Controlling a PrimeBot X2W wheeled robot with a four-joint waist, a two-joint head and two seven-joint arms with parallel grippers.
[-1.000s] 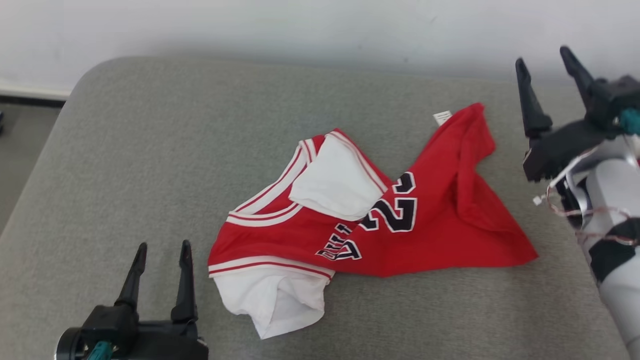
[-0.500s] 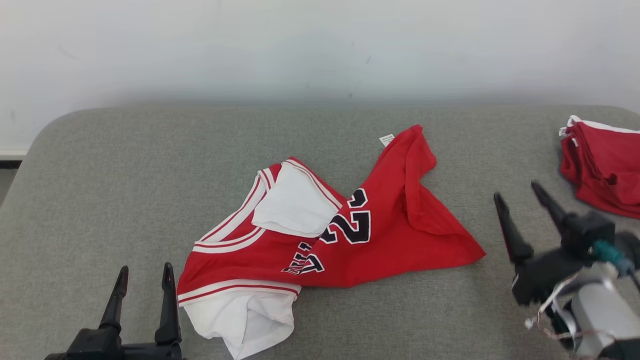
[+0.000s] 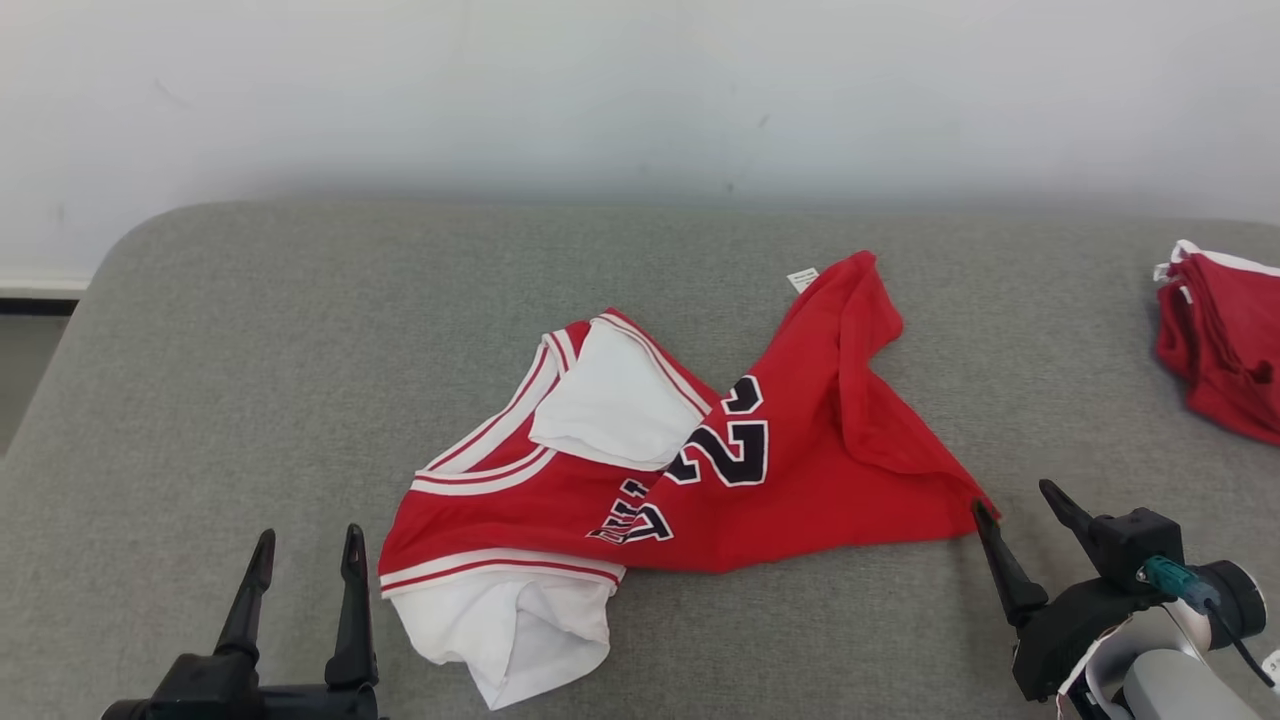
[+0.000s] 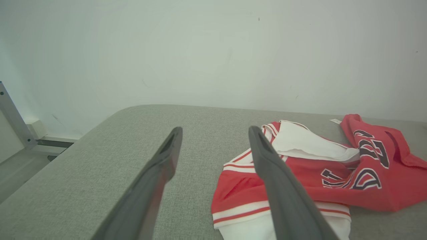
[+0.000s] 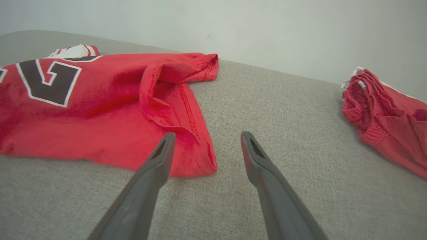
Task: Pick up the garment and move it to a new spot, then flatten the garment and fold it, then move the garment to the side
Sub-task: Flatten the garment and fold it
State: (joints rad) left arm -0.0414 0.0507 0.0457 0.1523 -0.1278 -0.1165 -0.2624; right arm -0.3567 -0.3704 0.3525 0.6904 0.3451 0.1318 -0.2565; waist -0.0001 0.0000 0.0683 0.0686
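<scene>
A crumpled red garment point(image 3: 800, 450) with white sleeves, white trim and black numerals lies in the middle of the grey padded surface point(image 3: 300, 330). Its near right corner point(image 5: 196, 163) sits just ahead of my right gripper point(image 3: 1015, 500), which is open and empty. My left gripper point(image 3: 305, 550) stands open and empty at the lower left, a short way left of the white sleeve point(image 3: 510, 630). In the left wrist view the garment point(image 4: 300, 173) lies to the right of the left gripper point(image 4: 213, 133). In the right wrist view the right gripper point(image 5: 205, 136) points just past the corner.
Another red piece of clothing point(image 3: 1220, 340) is bunched at the far right edge of the surface, also seen as red cloth point(image 5: 383, 113) in the right wrist view. A pale wall point(image 3: 640, 90) runs behind. The surface's left edge drops to the floor point(image 4: 20, 170).
The head camera has shifted, so the whole scene moved in view. My right gripper has come down from high at the right to the garment's near right corner. The left gripper has kept still.
</scene>
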